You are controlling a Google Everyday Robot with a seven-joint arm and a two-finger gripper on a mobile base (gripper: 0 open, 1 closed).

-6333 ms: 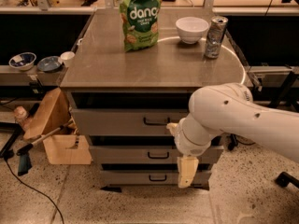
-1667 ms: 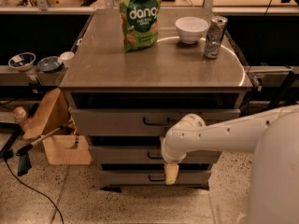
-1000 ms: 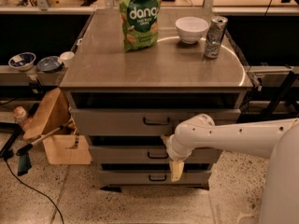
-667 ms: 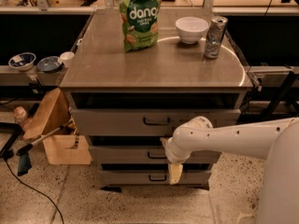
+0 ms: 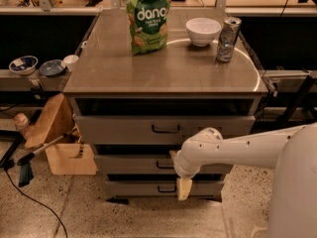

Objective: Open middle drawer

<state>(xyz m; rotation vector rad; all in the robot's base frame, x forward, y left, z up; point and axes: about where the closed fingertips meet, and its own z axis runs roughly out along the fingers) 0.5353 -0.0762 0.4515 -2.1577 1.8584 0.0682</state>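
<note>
The middle drawer (image 5: 129,163) is the second of three grey drawers in a metal cabinet, and its small dark bar handle (image 5: 164,165) is at the front's centre. The drawer looks pushed in. My gripper (image 5: 178,171) is at the end of the white arm that reaches in from the right. It sits right in front of the drawer, just right of the handle. Its cream fingers (image 5: 183,188) stand apart one above the other, holding nothing. The wrist hides part of the drawer front.
The taller top drawer (image 5: 119,129) and the lowest drawer (image 5: 133,187) sit above and below. On the cabinet top (image 5: 109,73) stand a green snack bag (image 5: 147,16), a white bowl (image 5: 203,30) and a can (image 5: 228,32). A wooden box (image 5: 67,157) and a tool lie on the floor at left.
Over six seconds the arm swung left and down, reaching in to the middle drawer's front. In the last second the gripper has barely shifted. The drawer has not moved.
</note>
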